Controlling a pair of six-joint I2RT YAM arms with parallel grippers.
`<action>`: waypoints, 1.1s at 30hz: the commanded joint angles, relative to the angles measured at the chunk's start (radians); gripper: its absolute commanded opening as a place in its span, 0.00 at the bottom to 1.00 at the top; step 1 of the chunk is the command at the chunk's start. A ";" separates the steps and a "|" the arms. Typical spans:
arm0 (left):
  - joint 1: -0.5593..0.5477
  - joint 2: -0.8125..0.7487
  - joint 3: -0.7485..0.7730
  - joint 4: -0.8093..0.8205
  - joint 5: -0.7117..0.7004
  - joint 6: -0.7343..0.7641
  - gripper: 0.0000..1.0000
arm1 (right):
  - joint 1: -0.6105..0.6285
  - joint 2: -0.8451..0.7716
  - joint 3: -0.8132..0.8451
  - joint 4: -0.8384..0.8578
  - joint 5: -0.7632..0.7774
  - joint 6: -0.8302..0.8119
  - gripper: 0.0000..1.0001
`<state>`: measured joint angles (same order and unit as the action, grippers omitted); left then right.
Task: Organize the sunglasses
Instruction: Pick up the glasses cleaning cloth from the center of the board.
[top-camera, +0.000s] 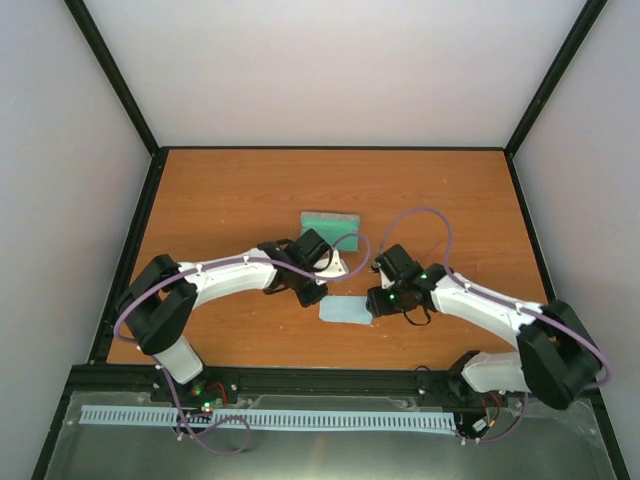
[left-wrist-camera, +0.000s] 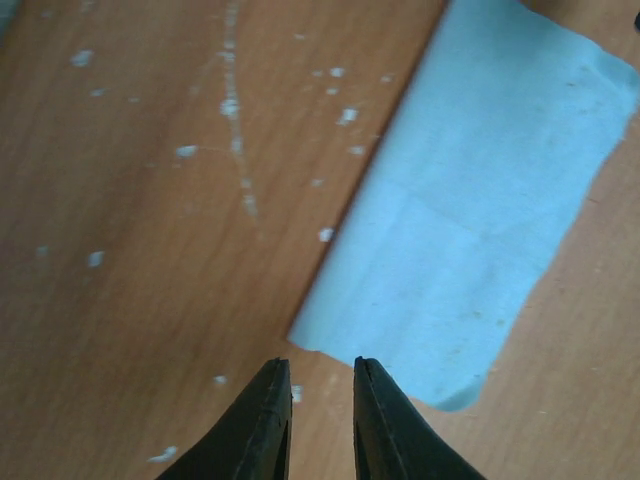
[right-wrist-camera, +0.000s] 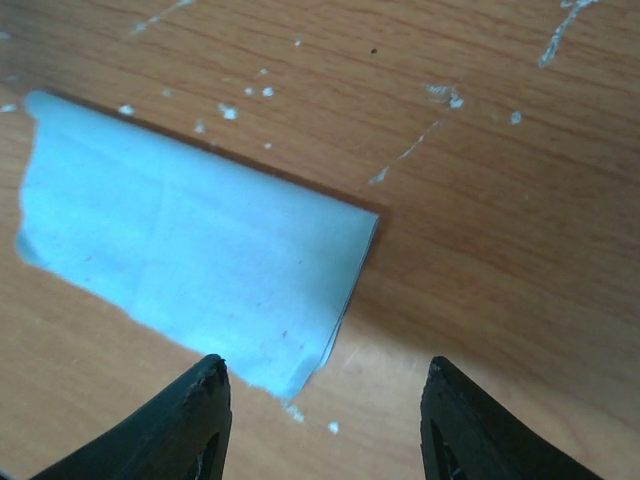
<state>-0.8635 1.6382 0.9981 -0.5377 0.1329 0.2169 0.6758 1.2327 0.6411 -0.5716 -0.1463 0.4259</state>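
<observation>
From above, the left arm (top-camera: 230, 272) and right arm (top-camera: 480, 305) meet over a pale blue cloth (top-camera: 345, 311) on the desk (top-camera: 240, 200). Behind them lies a case (top-camera: 330, 220) with teal lining, partly hidden by the left arm. The sunglasses show nowhere; whether they sit in the case's hidden part, I cannot tell.

In the left wrist view the left jaws stand a narrow slit apart, empty, just short of the cloth's edge.

In the right wrist view the right jaws stand wide, empty, astride the cloth's folded end.

Such glasses would likely be light, thin-framed and fragile, with slick lenses, so they are better taken by the bridge or a temple.
</observation>
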 joint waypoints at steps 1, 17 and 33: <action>0.035 0.006 0.048 0.001 0.025 -0.015 0.20 | 0.004 0.115 0.066 0.029 0.051 -0.012 0.52; 0.039 -0.013 0.017 0.017 0.005 -0.022 0.20 | 0.005 0.289 0.141 0.035 0.050 -0.072 0.38; 0.038 0.051 0.027 -0.002 -0.021 -0.008 0.22 | 0.005 0.361 0.163 0.055 0.029 -0.070 0.09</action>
<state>-0.8257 1.6478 1.0107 -0.5358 0.1329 0.2142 0.6758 1.5757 0.8043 -0.5163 -0.1097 0.3592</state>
